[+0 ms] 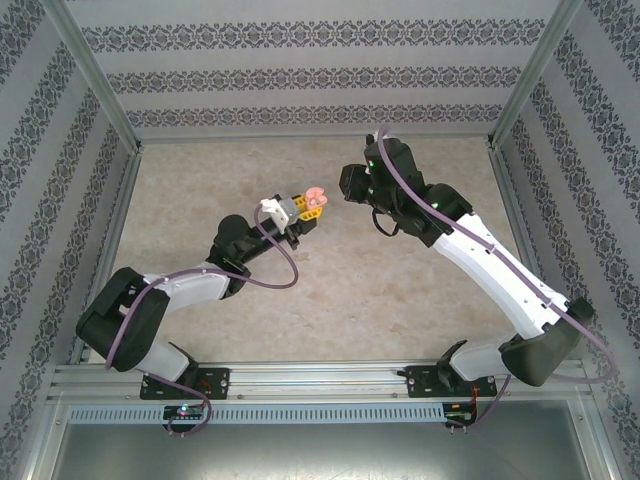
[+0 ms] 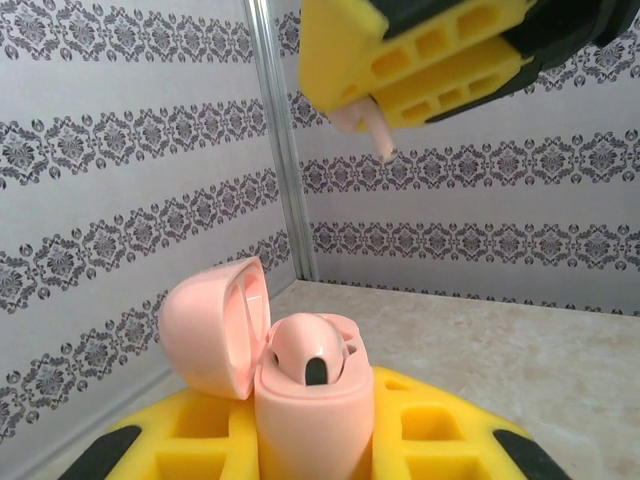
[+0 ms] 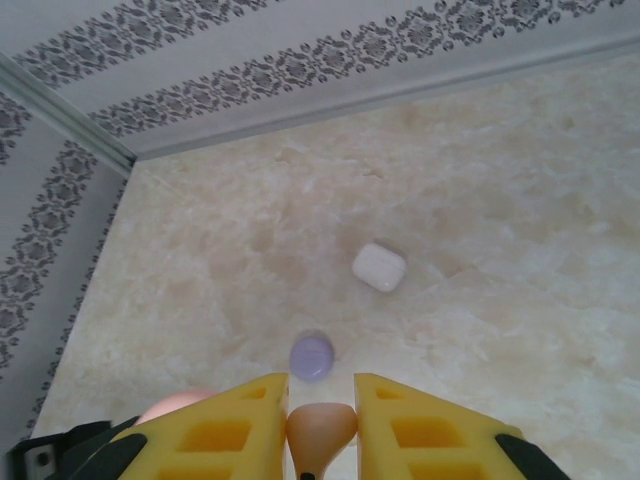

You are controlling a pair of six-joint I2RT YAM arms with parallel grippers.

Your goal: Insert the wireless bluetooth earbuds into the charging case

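The left gripper (image 1: 308, 208) clamps one open pink case (image 2: 300, 400) with one pink earbud (image 2: 310, 350) seated inside. Just above, the right gripper (image 3: 321, 398) pinches a second pink earbud (image 2: 375, 130). One white case (image 3: 379, 267) and one purple case (image 3: 311, 356) lie on the table (image 3: 500, 200).

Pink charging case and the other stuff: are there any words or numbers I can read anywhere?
No words, numbers or logos can be read anywhere.
pink charging case: plain, no text.
pink earbud: plain, no text.
white case and purple case: small, no marks visible.
wall: only a dark swirly pattern, not letters.
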